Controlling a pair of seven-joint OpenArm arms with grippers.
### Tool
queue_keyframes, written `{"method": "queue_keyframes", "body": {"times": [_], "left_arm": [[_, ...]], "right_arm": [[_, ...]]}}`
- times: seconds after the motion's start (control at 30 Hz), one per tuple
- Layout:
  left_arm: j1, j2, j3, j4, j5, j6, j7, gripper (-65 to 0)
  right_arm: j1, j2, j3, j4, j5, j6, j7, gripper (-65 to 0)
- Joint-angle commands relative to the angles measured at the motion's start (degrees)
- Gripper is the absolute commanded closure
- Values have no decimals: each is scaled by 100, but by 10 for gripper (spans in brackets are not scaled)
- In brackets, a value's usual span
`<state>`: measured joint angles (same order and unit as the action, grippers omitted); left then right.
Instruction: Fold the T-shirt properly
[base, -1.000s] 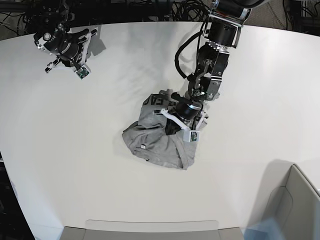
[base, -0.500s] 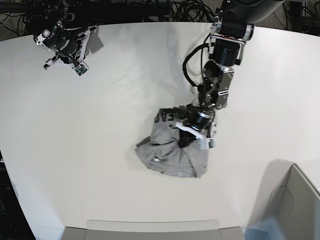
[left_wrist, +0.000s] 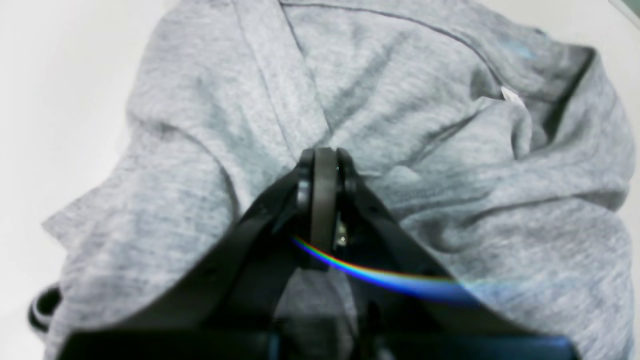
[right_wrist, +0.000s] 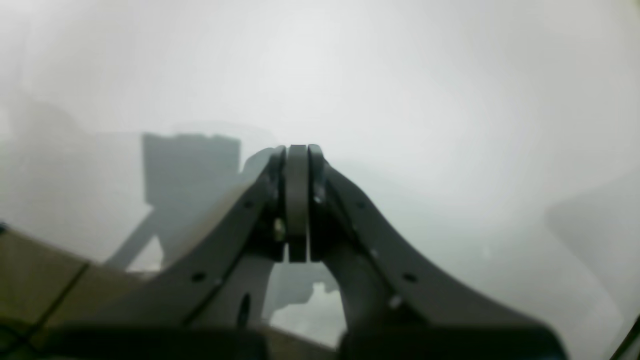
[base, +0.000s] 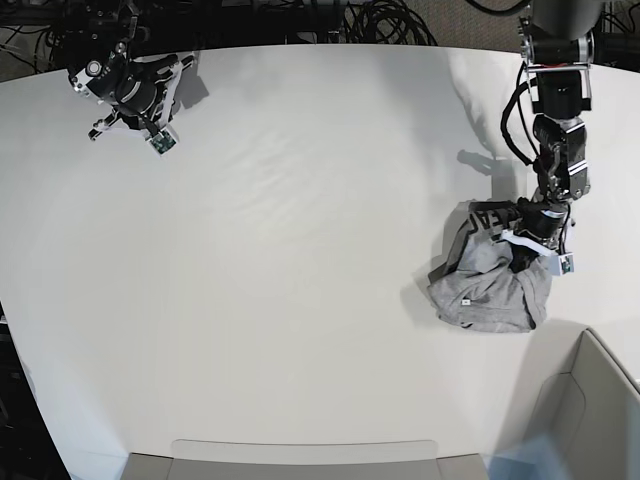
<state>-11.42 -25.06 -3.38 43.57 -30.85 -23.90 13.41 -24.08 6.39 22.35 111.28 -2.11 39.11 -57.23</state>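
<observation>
Over the last second the T-shirt (base: 490, 280) is carried as a crumpled bundle from the middle of the table (base: 300, 250) to a spot near its edge, on the base view's right, just short of the grey bin (base: 590, 410) at the lower corner. The left gripper (base: 532, 252) is moved along with it, the arm above being swung outward. The bundle is no flatter than it was: black lettering shows at its upper rim, a small white tag (left_wrist: 512, 95) sits among the folds, and no sleeve or hem is laid out. This is judged to be repositioning rather than folding; the garment has yet to be spread, so the task is judged to be at an early stage, and the nearness of the table edge is judged to leave little room for spreading on that side.

In the left wrist view the jaws are seen pressed together on a pinch of grey cloth at the middle of the bundle, with fabric gathered around the tips on both sides.

The right gripper (base: 135, 95) is held far from the T-shirt, at the table's opposite far corner. Its jaws are closed against each other, nothing is held between them, and only bare table is seen beneath.
</observation>
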Motion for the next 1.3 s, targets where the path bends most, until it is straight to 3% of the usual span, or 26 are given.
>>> {"method": "queue_keyframes", "body": {"times": [0.0, 0.2, 0.43, 0.7, 0.83, 1.03, 1.17, 1.27], "left_arm": [[223, -48, 26, 157, 276, 56, 668, 0], [610, -57, -27, 1898, 268, 74, 1169, 0], [1226, 5, -1223, 4729, 268, 74, 2136, 0], [2615, 752, -2410, 6636, 285, 65, 3138, 0], [3687, 998, -2770, 7129, 285, 47, 3121, 0], [4900, 1156, -2814, 7190, 285, 38, 3068, 0], [5735, 1376, -2770, 7172, 285, 38, 2303, 0], [6272, 1543, -2752, 7111, 285, 38, 1863, 0]], "right_arm": [[30, 42, 20, 102, 48, 89, 84, 0], [161, 33, 11, 120, 57, 89, 110, 0], [328, 33, 20, 225, 83, 89, 119, 0], [-164, -398, 29, 726, 57, 89, 128, 0], [-709, -661, 29, 726, 83, 89, 444, 0], [-2036, -1277, 20, 726, 57, 89, 2044, 0], [-2722, -1532, 20, 691, 83, 89, 2695, 0], [-2995, -1539, 20, 586, 92, 89, 2756, 0]]}}
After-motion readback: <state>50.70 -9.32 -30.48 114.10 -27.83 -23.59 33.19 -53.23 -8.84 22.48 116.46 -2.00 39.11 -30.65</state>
